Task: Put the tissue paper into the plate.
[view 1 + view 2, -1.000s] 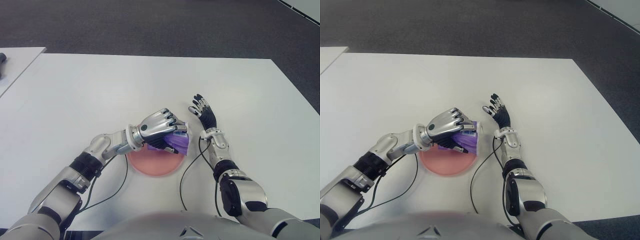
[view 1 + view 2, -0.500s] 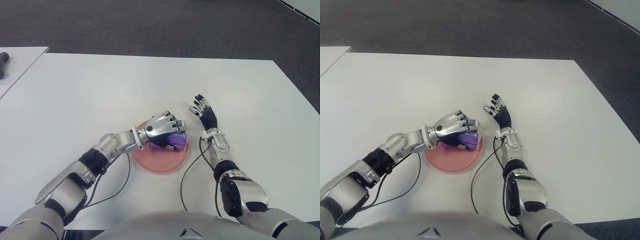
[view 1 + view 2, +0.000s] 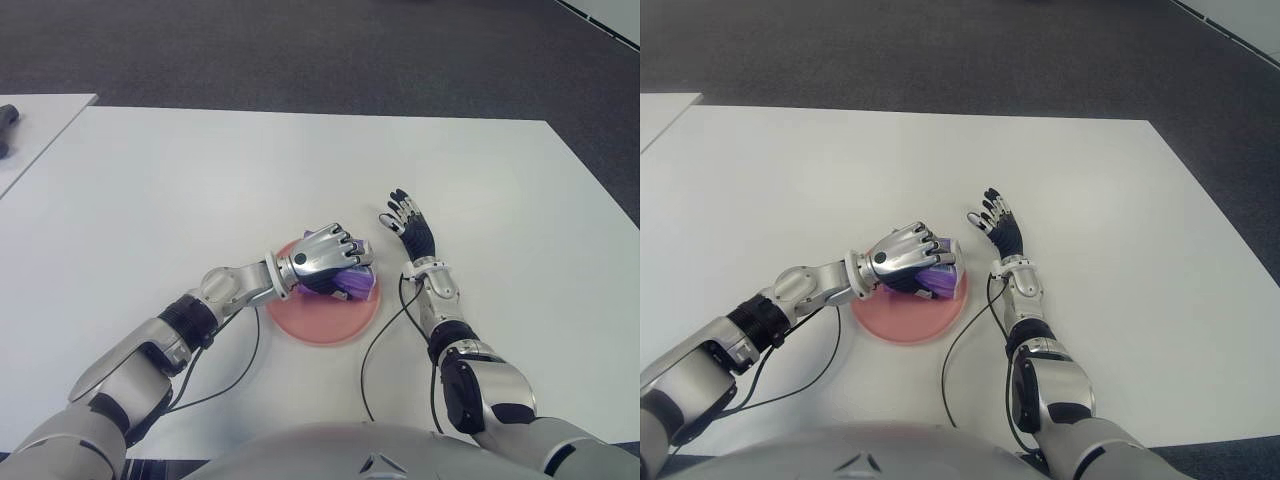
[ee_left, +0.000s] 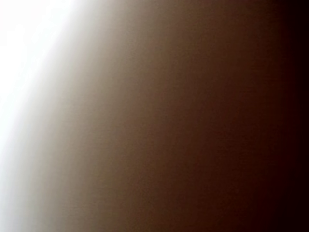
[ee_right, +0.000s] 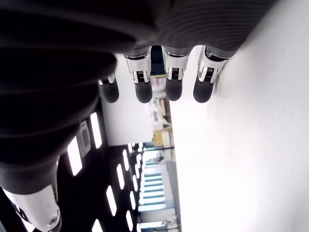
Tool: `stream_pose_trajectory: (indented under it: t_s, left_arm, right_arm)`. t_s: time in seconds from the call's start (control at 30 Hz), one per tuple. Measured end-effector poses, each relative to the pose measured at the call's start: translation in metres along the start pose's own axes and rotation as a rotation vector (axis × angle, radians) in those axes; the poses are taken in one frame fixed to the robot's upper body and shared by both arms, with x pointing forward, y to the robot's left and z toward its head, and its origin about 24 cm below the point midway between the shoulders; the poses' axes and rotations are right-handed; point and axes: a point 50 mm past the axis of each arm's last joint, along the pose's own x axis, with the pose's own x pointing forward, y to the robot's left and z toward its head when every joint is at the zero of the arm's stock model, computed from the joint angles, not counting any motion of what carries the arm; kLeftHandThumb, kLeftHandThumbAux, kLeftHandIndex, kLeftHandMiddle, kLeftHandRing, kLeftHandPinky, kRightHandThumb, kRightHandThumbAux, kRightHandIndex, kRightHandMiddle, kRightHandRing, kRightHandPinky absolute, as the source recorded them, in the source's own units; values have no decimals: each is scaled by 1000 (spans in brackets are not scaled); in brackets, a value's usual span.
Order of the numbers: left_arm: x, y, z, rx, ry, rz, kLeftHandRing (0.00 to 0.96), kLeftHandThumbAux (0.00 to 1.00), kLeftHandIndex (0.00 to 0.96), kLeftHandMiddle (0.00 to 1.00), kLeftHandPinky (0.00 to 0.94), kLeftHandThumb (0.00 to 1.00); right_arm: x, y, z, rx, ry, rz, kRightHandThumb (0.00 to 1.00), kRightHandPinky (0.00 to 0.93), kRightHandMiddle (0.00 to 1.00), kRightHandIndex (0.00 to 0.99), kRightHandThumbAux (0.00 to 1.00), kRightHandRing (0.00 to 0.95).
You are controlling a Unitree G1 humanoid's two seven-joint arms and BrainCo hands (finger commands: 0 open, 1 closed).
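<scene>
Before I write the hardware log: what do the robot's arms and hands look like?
Both arms are silver shells with black joint sections. The left hand has silver knuckle plates and dark fingers; the right hand has black fingers with silver segments. A thin black cable loops from each forearm.

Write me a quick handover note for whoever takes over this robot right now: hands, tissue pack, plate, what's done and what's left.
Left hand: curled around the purple tissue pack, over the far side of the pink plate.
Right hand: open, idle, holding nothing, to the right of the plate on the white table.
Done: tissue pack picked up and carried over the plate.
Left: whether the pack already touches the plate can't be seen; open the left fingers, release it, pull the hand away.
</scene>
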Motion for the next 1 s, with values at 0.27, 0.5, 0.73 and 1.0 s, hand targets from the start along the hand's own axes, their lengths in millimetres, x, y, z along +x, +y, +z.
stream_pose_trajectory:
  t_s: [0.27,0.5,0.73,1.0]
  left_arm:
    - [-2,2,-3,36,10,-2,850,696,443,840,869,740]
    - [-6,2,-5,49,27,7,848,695,443,840,864,742]
    - [-8,3,-4,47,31,20,845,695,443,838,860,742]
    - [-10,5,-1,24,25,20,789,697,437,792,788,714]
  right_arm:
    - [0,0,0,0,-1,2,98,0,0,0,707,0]
    - [0,-1,0,-1,-1,3,98,0,0,0,707,0]
    - [0,-1,0,-1,-2,3,98,0,0,0,707,0]
    - [0,-1,0,-1,-2,3,98,0,0,0,707,0]
